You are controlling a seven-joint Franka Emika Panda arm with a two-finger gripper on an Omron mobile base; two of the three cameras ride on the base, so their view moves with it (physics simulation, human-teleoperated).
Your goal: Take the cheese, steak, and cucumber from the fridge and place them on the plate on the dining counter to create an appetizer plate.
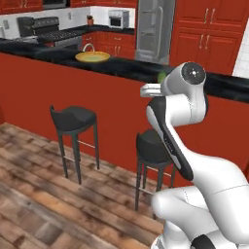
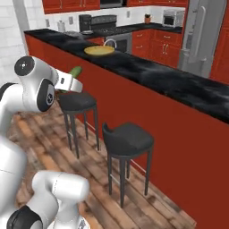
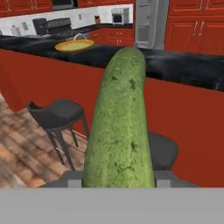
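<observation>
Jaws of the gripper (image 3: 118,177) clamp the cucumber (image 3: 119,122) near its base, its length jutting ahead between them toward the plate (image 3: 74,45); firm, light, slick-skinned, probably best gripped mid-body.

Non-task kitchen items: stools, floor, stove, toaster oven, cabinets.
Two black stools: left stool (image 1: 74,119) and right stool (image 1: 154,146), standing apart on the wood plank floor (image 1: 34,185), both near a red front panel. Far back, a black stove (image 1: 46,29) against the wall, a kettle-like item next to it too small to tell. Small silver toaster oven (image 1: 118,19) on the far black-topped surface, a small potted plant (image 1: 90,19) just left of it. Red upper cabinets (image 1: 209,17) at far right with bar handles, red drawer cabinets (image 1: 113,44) below the toaster oven. White tiled wall (image 2: 11,31) on the left.
</observation>
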